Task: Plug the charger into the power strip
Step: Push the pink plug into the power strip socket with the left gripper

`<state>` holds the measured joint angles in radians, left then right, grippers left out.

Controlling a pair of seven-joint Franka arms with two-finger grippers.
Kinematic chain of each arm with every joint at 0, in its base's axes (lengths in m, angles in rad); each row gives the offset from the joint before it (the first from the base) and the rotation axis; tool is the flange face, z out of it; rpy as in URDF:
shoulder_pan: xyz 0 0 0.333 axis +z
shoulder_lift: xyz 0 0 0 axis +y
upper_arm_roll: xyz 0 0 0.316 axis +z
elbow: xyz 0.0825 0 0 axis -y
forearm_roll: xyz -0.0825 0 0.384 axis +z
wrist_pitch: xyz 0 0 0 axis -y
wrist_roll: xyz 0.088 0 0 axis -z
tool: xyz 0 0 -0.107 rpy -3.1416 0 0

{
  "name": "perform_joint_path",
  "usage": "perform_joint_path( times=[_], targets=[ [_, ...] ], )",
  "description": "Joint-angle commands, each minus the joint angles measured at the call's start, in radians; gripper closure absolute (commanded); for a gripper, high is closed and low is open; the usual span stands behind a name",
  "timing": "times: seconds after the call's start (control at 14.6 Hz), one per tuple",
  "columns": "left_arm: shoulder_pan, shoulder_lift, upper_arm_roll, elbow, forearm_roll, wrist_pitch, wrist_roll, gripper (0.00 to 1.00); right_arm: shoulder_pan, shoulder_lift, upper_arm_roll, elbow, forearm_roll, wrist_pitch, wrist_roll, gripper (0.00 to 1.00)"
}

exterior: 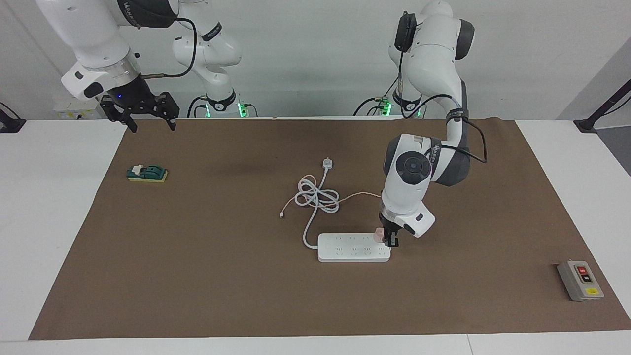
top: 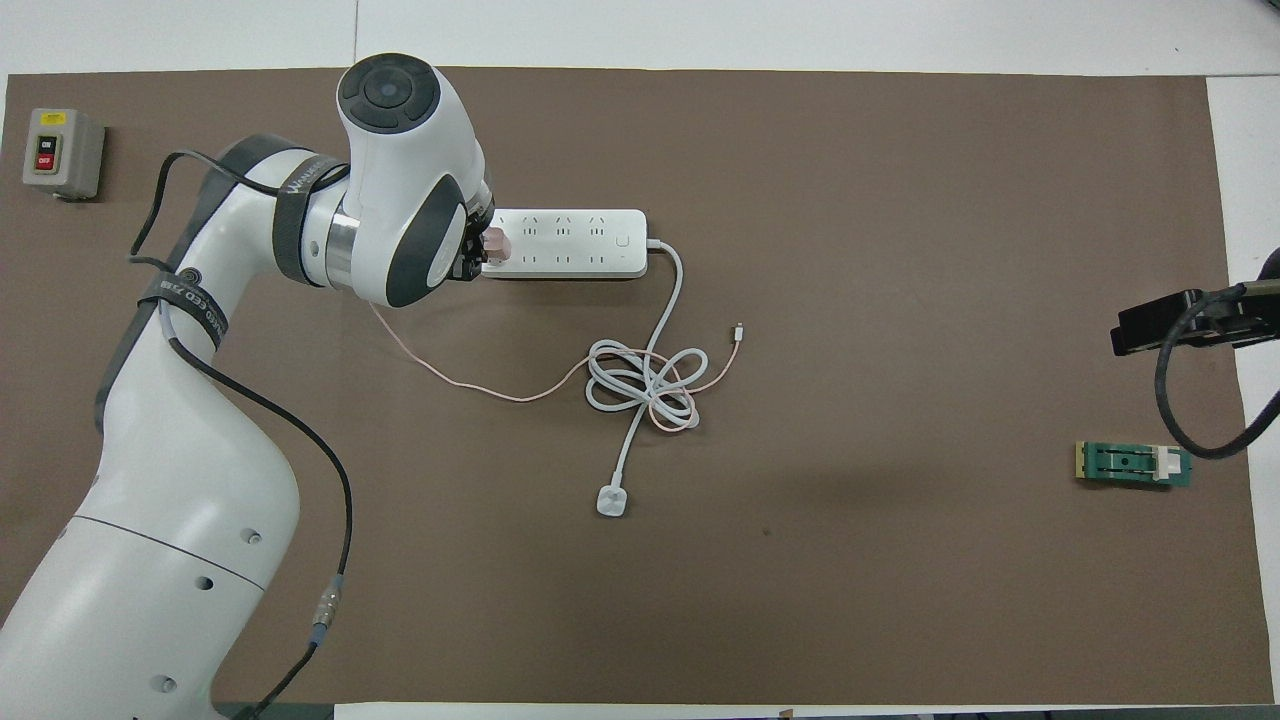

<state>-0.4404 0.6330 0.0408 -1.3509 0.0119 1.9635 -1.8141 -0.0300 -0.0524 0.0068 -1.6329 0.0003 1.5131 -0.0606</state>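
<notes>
Left gripper (exterior: 391, 238) grasping charger (exterior: 378, 235), pressing it onto power strip (exterior: 354, 247) end socket; strip lying parallel to table's long edge; right gripper (exterior: 148, 116) waiting, released.

"ON" (above "OFF") on grey button box (top: 63, 152)

A brown mat (exterior: 197, 276) covers a white table (exterior: 44, 222) before a plain pale wall (exterior: 315, 59).

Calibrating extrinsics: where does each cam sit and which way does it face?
Facing: high across the table, looking at both arms; left gripper holds the charger on the power strip, right gripper waits.
Overhead: above the robots' end, looking steeply down; left arm dominates.
Shared: power strip, charger.
</notes>
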Motion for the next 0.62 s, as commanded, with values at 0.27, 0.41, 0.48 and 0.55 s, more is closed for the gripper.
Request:
perform_joint_path(
  times=[0.27,0.41,0.48,0.55],
  targets=[
    [-0.001,0.013,0.005,0.021,-0.029,-0.058,0.068,1.00,-0.013,-0.014,0.013,-0.015,-0.023,-0.004,0.018,0.00],
    [0.005,0.013,0.005,0.021,-0.036,-0.061,0.082,1.00,-0.013,-0.015,0.013,-0.015,-0.023,-0.004,0.018,0.00],
    [0.005,0.010,0.005,0.019,-0.036,-0.061,0.085,1.00,-0.013,-0.015,0.013,-0.016,-0.023,-0.004,0.019,0.00],
    [0.005,0.010,0.005,0.018,-0.036,-0.061,0.084,1.00,-0.013,-0.017,0.013,-0.018,-0.023,-0.004,0.019,0.00]
  ],
)
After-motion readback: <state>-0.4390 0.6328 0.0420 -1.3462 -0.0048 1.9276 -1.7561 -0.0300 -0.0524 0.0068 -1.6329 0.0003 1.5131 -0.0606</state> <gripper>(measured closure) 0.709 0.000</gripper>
